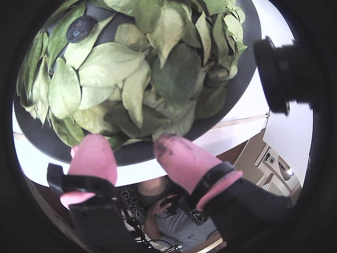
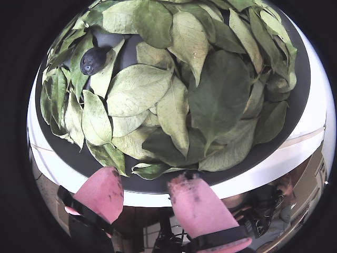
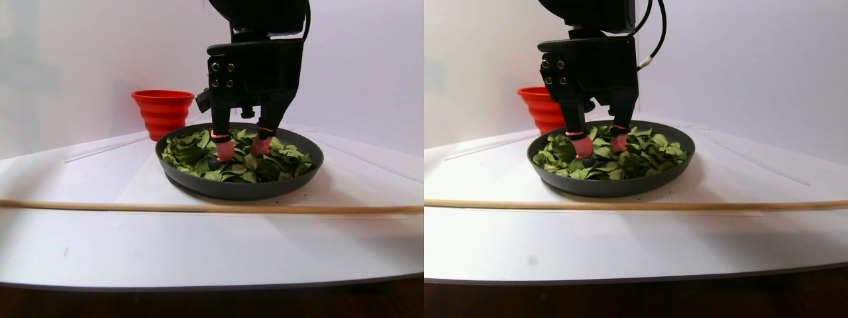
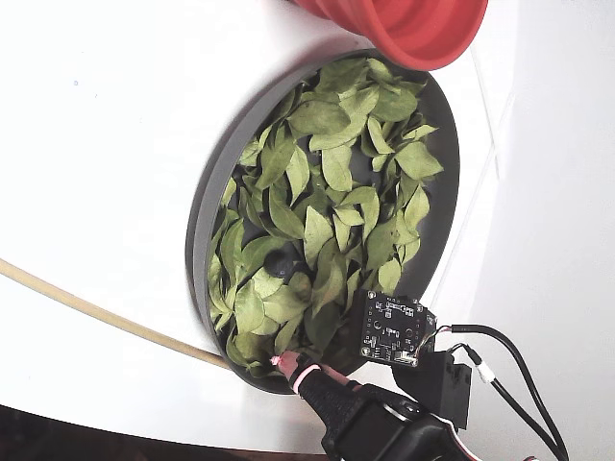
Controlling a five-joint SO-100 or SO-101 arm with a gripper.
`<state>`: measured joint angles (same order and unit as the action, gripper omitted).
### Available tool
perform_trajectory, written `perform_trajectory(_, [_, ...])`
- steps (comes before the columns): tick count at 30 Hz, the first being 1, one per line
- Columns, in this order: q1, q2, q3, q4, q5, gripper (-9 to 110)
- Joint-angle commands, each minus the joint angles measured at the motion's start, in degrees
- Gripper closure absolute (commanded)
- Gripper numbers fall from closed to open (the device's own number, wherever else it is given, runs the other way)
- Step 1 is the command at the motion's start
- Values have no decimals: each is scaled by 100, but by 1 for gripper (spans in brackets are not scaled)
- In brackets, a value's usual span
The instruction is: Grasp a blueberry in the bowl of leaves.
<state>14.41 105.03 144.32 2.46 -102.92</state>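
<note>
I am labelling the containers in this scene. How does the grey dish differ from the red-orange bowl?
The grey dish is wide and shallow; the red-orange bowl is narrower, taller and ribbed. The dish holds many green leaves and a blueberry; what the bowl holds cannot be seen. The claw hangs over the dish, not the bowl. Both are round and stand on the white table.

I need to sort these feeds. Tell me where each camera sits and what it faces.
A wrist view: on the end effector, facing down at the bowl of leaves; pink fingertips show.
Another wrist view: same, blueberry upper left.
Stereo pair view: low, table level, side-on; arm above bowl.
Fixed view: above, looking down; arm at bottom.
Shared: blueberry among leaves.
</note>
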Motion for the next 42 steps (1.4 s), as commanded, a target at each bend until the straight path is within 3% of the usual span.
perform_trajectory(1, [229,545,97,18,44,85])
perform_trajectory(42, [-272,-308,-475,-439,343,85])
